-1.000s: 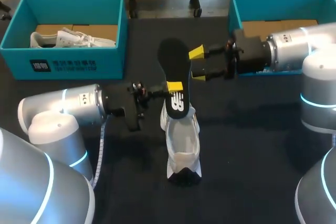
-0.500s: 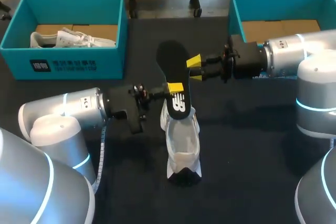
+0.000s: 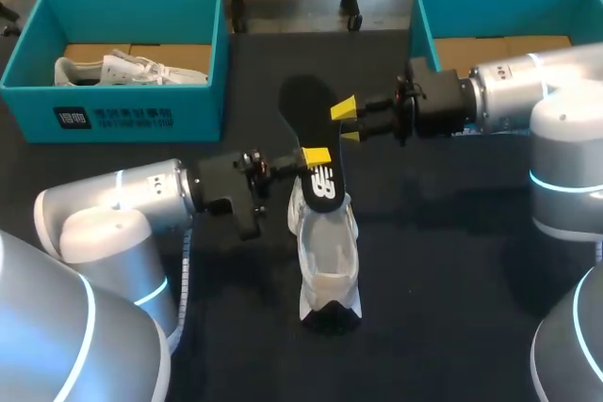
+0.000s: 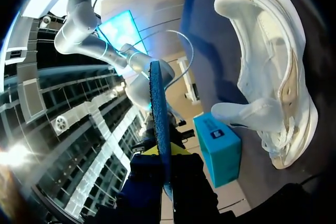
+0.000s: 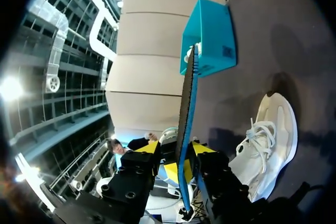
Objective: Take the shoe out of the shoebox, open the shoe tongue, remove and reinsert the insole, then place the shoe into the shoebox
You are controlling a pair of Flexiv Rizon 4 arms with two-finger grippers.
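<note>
**Insole out, shoe waiting on the table**

On the dark table the white shoe lies mid-table, its opening spread wide. The black insole is out and raised above it. The left gripper is clamped on its lower end. The right gripper straddles its side edge; I cannot tell whether it grips. Still to do, I judge: reinserting the insole, then returning the shoe to the shoebox.

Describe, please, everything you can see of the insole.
The insole is thin, black on top with a white logo at the heel, blue underneath. It hangs above the white shoe, heel end nearest it. The left claw pinches it near the heel; the open fingers of the right claw straddle its forefoot.
</note>
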